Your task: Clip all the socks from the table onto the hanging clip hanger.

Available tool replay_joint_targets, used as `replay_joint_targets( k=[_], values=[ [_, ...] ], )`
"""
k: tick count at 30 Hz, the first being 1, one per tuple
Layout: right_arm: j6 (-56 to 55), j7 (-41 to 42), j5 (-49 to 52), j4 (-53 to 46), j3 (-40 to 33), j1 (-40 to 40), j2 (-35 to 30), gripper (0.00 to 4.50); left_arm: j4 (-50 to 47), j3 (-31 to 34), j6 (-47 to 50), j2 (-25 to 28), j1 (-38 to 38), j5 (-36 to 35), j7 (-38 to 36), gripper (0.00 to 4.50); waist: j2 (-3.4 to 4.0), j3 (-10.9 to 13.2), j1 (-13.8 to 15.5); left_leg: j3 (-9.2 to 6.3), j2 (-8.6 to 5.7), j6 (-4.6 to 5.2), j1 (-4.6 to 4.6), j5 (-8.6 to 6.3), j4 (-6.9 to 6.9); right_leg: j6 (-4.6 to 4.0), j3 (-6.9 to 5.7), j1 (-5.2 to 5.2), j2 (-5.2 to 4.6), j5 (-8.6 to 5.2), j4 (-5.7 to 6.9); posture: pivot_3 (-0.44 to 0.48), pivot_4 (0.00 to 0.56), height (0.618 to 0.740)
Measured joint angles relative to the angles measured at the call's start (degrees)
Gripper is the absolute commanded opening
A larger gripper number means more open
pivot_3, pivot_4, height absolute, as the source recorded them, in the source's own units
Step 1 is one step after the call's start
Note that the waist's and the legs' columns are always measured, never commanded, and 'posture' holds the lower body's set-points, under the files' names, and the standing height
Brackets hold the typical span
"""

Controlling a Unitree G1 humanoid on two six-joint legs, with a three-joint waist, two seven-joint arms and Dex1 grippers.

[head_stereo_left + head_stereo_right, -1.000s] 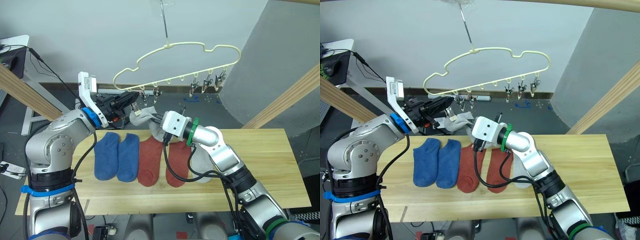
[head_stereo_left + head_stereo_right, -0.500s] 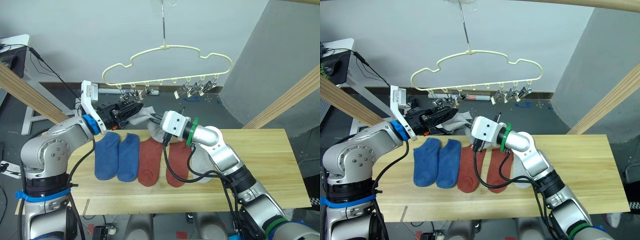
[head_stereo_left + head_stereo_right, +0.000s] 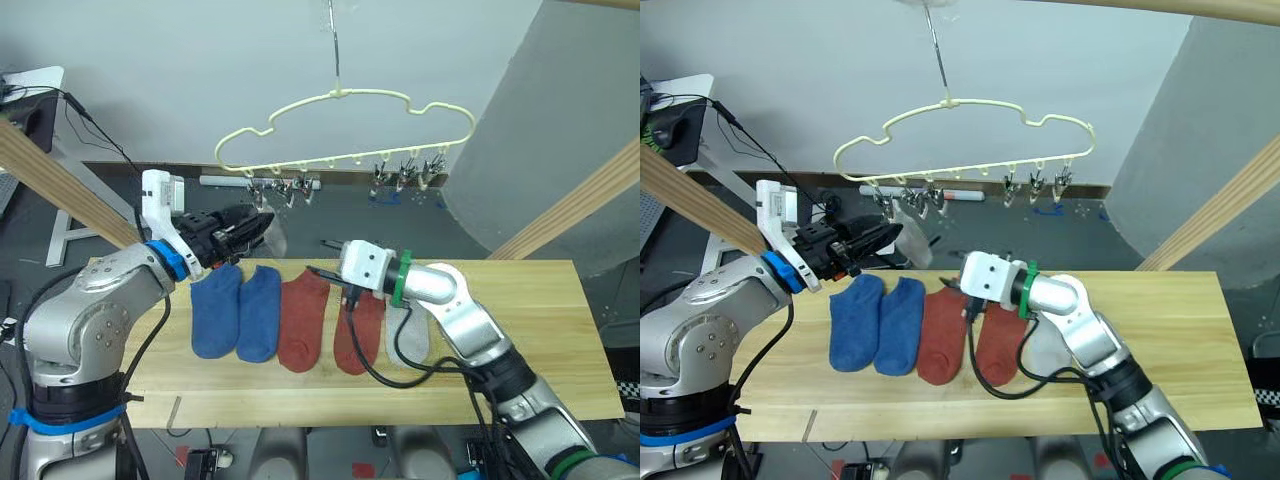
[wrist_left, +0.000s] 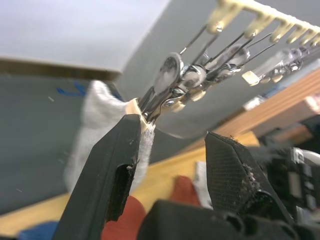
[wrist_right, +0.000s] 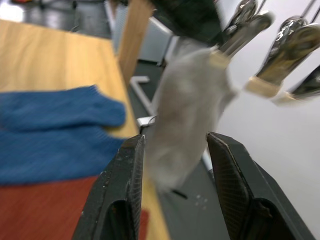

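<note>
Table [image 3: 520,330]: long plank top, below both my grippers. Five socks lie flat on it in a row under and between my two arms: two blue socks [image 3: 238,312] nearest my left arm, two rust-red socks [image 3: 330,322] in the middle, one grey sock on the table [image 3: 408,335] just under my right forearm.

Clip hanger [image 3: 345,125]: pale-yellow cloud outline, hanging above and beyond both grippers, clips along its lower bar.

Hanging grey sock [image 3: 912,238]: sixth sock, off the table, dangling from one of the clips [image 4: 167,82] at the end of the bar on my left side. In the left wrist view that clip's tip pinches the sock's top edge.

Left gripper [image 4: 175,150]: raised off the table, right at that clip. Jaws apart, nothing clamped between them. One finger [image 4: 117,165] sits against the sock edge just below the clip tip; the other finger is clear of it.

Right gripper [image 5: 172,150]: raised well off the table, near its back edge by the red socks, pointing toward the hanging grey sock, which shows beyond its fingers [image 5: 125,195]. Jaws apart, nothing between them.
</note>
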Motion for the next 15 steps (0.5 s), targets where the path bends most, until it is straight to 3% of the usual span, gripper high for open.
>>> replay_joint_targets(
  k=[8,15],
  values=[
    [12.7,3.3,7.0,-15.1,-8.8,4.6,-8.4,2.06,-5.6,-6.4,-23.0,-6.1,11.1,17.5,1.5,2.41,0.0,0.0,-0.1,0.02,0.01,0.02,0.01,-0.01,-0.02,-0.02,0.05,0.01,-0.01,0.01,0.01,0.012,0.349,0.72],
    [25.4,3.7,15.4,-26.0,-16.5,7.2,-13.2,2.06,-3.9,-11.9,-37.2,-14.3,13.9,30.5,8.1,2.41,0.0,0.0,-0.1,0.0,-0.01,0.28,0.02,-0.12,0.0,-0.09,0.03,0.07,-0.01,0.05,0.02,-0.001,0.35,0.72]
  ],
)
